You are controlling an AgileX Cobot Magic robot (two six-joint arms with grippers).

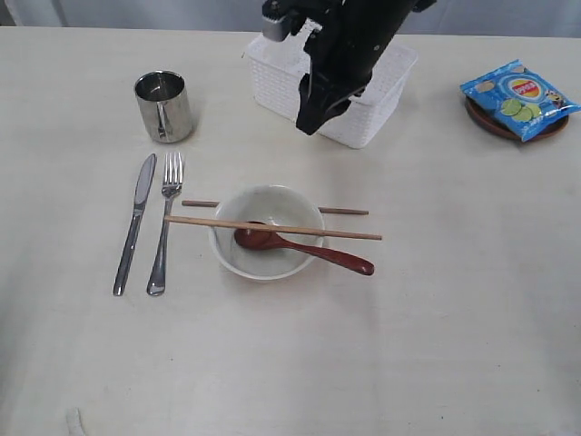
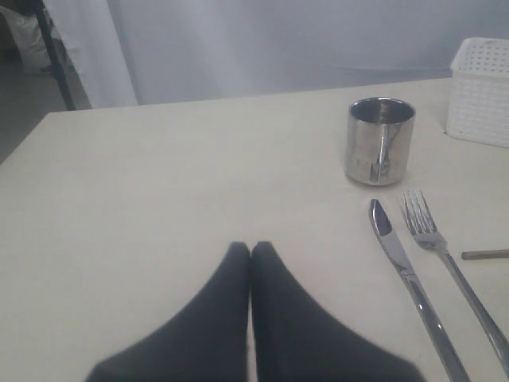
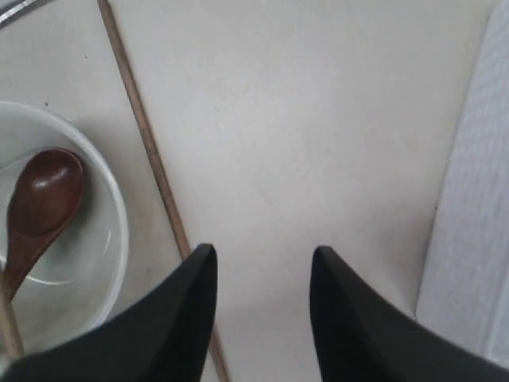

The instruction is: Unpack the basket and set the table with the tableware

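While the right gripper (image 3: 262,253) hangs spread and empty above the tabletop (image 3: 302,119), the bowl (image 3: 118,215) (spoon (image 3: 44,187) inside) sits beside it; the left gripper (image 2: 250,247) is pressed together.

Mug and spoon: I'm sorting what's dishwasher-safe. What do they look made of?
The mug looks like polished steel: silvery, with mirror-bright reflections. The spoon is glossy reddish-brown, perhaps lacquered wood or plastic; the look leaves that open.

Soft even light, faint shadows beside the bowl (image 1: 232,260), glints on the mug (image 1: 164,107), right gripper (image 3: 262,250) blurred at lower edge.
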